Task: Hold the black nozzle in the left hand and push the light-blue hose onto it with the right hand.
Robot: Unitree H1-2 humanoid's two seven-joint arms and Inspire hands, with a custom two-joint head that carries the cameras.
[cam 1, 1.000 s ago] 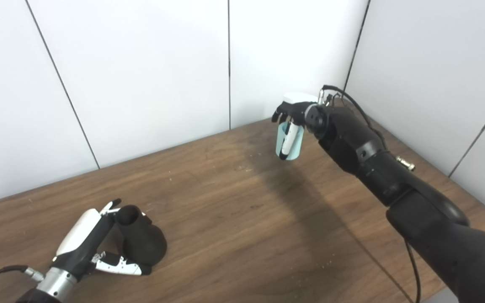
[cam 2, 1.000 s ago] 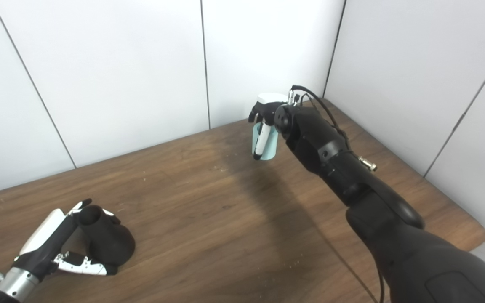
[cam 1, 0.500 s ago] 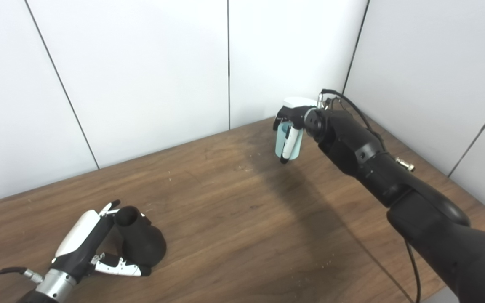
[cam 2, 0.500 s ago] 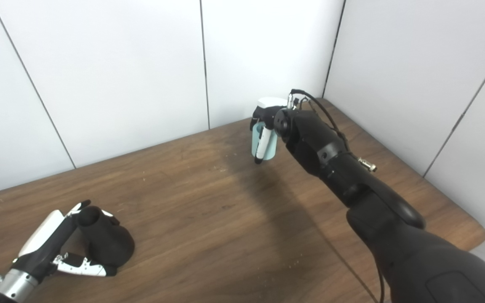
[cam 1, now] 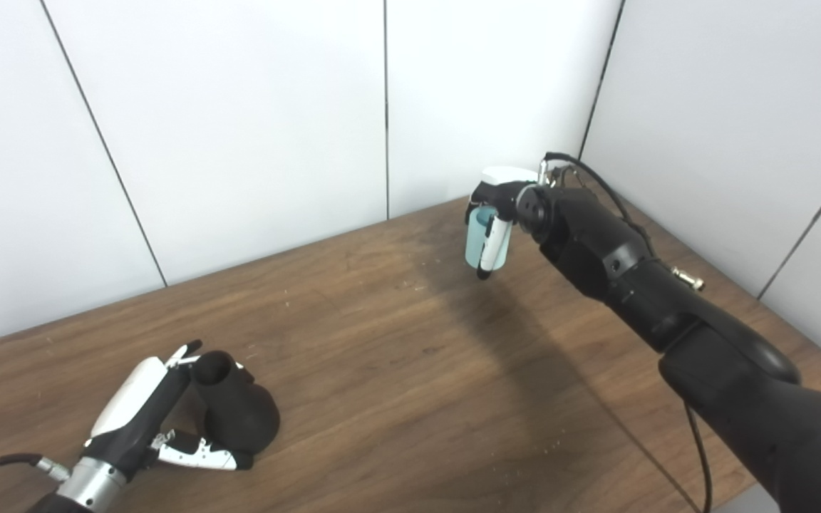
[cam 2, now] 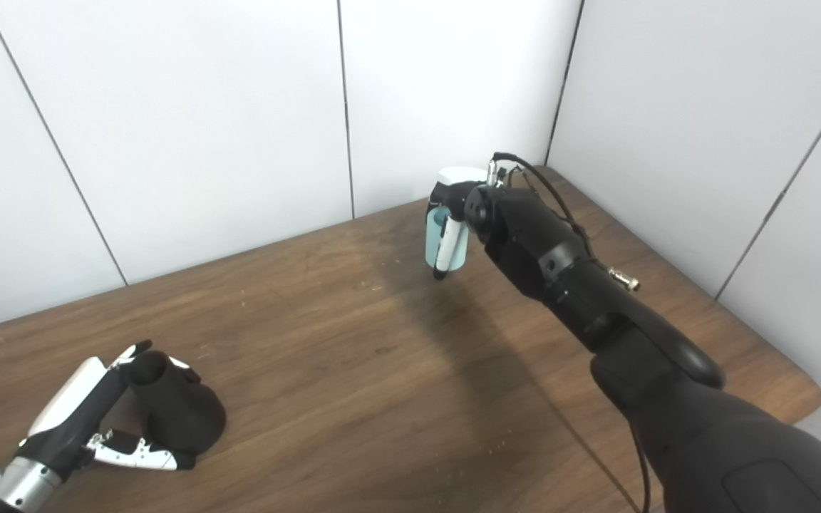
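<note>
Black nozzle [cam 1: 234, 413] cupped loosely by the left hand [cam 1: 141, 420].
Right hand [cam 1: 499, 206] is open around the light-blue hose [cam 1: 478, 244] well apart.

bright, even light | soft arm shadow on table [cam 1: 496, 335] | sharp focus | no glare

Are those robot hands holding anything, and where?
The right hand is open around the light-blue hose piece at its upper end, not yet gripping it. The left hand wraps the black nozzle, which stands on the table.
</note>
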